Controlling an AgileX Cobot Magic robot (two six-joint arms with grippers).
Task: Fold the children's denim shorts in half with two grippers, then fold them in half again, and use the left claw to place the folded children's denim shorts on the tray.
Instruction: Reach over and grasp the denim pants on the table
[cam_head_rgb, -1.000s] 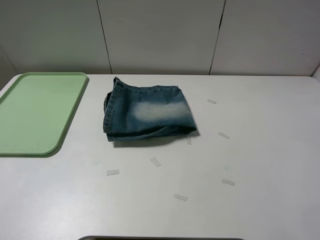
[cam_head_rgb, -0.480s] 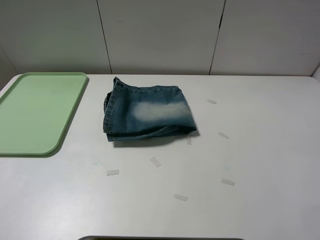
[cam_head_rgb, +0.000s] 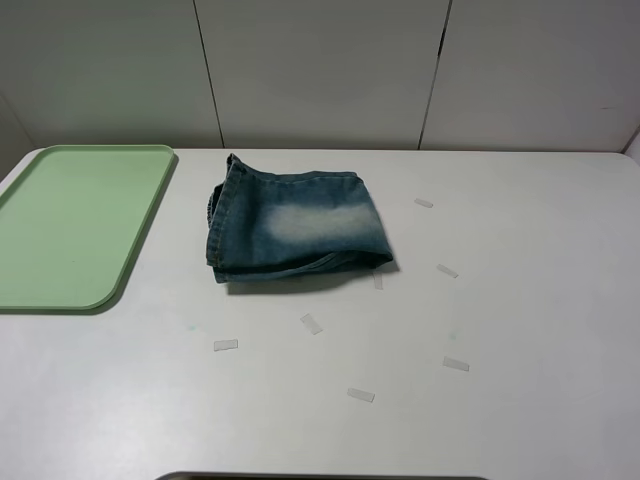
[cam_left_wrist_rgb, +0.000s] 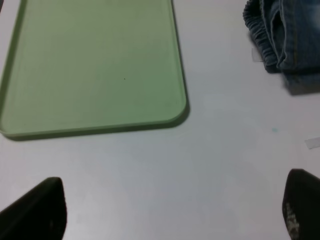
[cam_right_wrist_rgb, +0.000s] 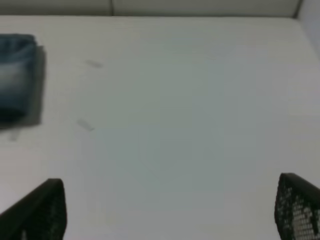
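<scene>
No change at all from a second ago: same spot for the children's denim shorts (cam_head_rgb: 295, 225), same scatter of tape bits (cam_head_rgb: 311, 323) around them, no arm in the high view. Lying as a compact folded bundle on the white counter (cam_head_rgb: 520, 300), gathered waistband on the edge facing the tray (cam_head_rgb: 75, 225), pale bleached patch on top. Tray off to the waistband side of the shorts, near but not touching, a strip of bare counter between, nothing on it. Left claw (cam_left_wrist_rgb: 168, 212) spread wide and holding nothing, hanging back from the waistband corner of the shorts. Right claw (cam_right_wrist_rgb: 170, 207) also wide apart and empty, well off on the side of the shorts away from the tray. Folding seemingly done, or near enough, so probably time for the left-claw pickup. To do that well: come in low at the waistband edge, slide one finger (cam_left_wrist_rgb: 37, 210) under the whole stack with the other on top, and pinch every layer, not just the top flap, or else expect unfolding mid-air. Then lift just clear, carry straight across from the shorts' spot to the tray, and set down flat inside the rim before letting go. Loose hem along the shorts' front edge possibly prone to flopping open, so worth a slow, level carry.
</scene>
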